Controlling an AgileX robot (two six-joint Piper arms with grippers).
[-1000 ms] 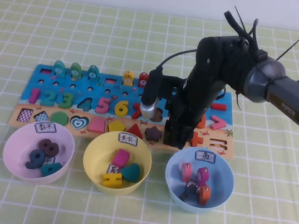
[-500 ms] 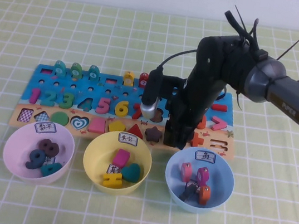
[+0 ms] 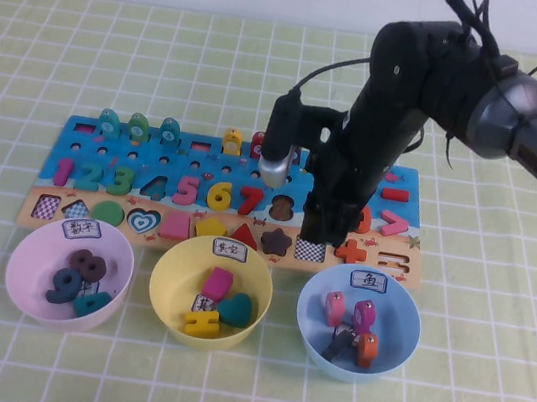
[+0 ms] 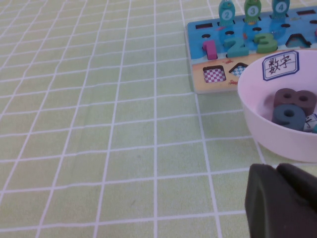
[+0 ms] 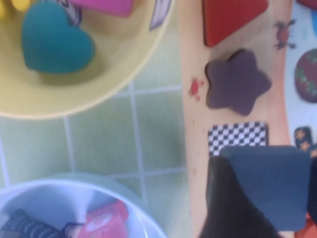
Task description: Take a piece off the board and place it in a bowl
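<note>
Left gripper (image 4: pixel 282 203): parked beside the pink-white bowl (image 4: pixel 277 119); its fingers are closed.

Bowls: three smooth round bowls stand in a row before the board; each rim carries a handwritten label, likely sorting pieces by kind.

The bowl (image 3: pixel 210 291): pale yellow, middle of the row, holding a teal heart, a pink block and a yellow piece. You will likely carry the piece here.

The light blue bowl (image 3: pixel 359 322): lies at the right end of the row.

Right gripper (image 3: pixel 315 230): clamped on the piece (image 5: pixel 270 186), a flat, matte slate-blue square held just above the board.

Vacated slot (image 3: pixel 310 251): a checkered recess beside the dark maroon star (image 5: pixel 237 82) marks the piece's seat.

The board (image 3: pixel 222 204): long wooden panel, blue above and tan below, studded with numbers, shapes and pegs.
</note>
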